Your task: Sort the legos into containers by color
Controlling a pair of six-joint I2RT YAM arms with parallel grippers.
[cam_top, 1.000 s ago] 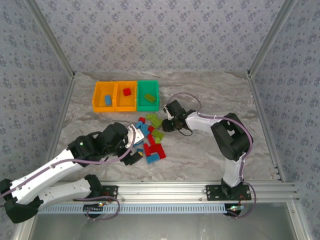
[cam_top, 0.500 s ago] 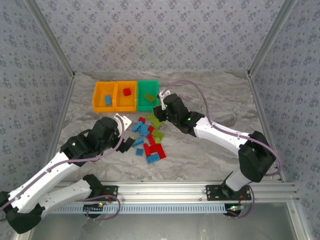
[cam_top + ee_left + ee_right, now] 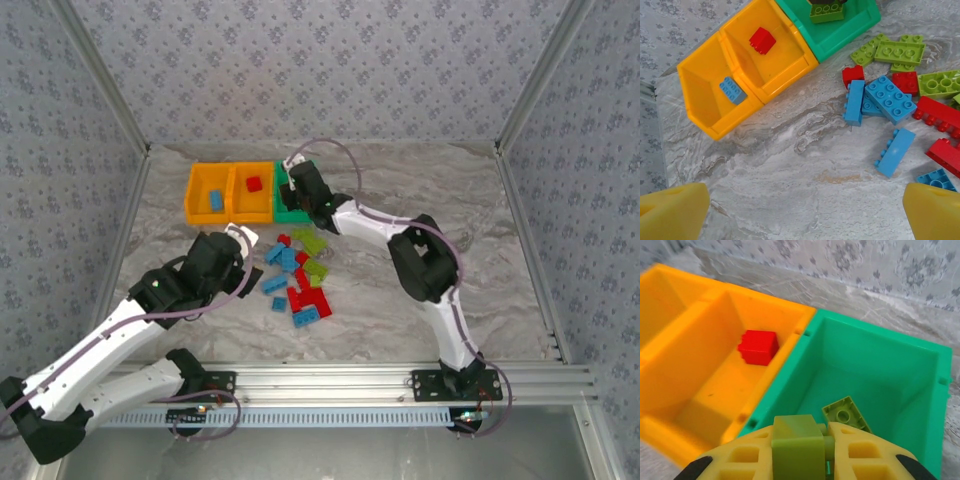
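1. The marbled grey table (image 3: pixel 370 320) sat boxed in by walls of patterned paper, the two arms bolted at its near edge.
2. Nearest me, the left gripper (image 3: pixel 238 256) had pulled back from the heap it hung over a second before. It now hovered just to the left of it, its yellow fingers (image 3: pixel 671 212) spread wide and holding nothing.
3. Past it lay the pile of bricks (image 3: pixel 298 275), blue, red and lime jumbled together on the bare table, near the bins but not touching them.
4. Farther on, the right gripper (image 3: pixel 303 188) had swung away from the pile's far side and up over the green bin (image 3: pixel 880 370). Its fingers were pinched narrow on a lime brick (image 3: pixel 799 447), held above the inside of the bin.
5. At the back stood the row of three joined bins. The green bin already held one green piece (image 3: pixel 846 414), the middle orange bin (image 3: pixel 252 212) one red block (image 3: pixel 758 346), and the end orange bin (image 3: pixel 205 215) one blue block (image 3: pixel 216 199).
6. To my eye the pick and the carry were done and only letting go remained. The colour matched the bin, but most of the pile was left to sort.
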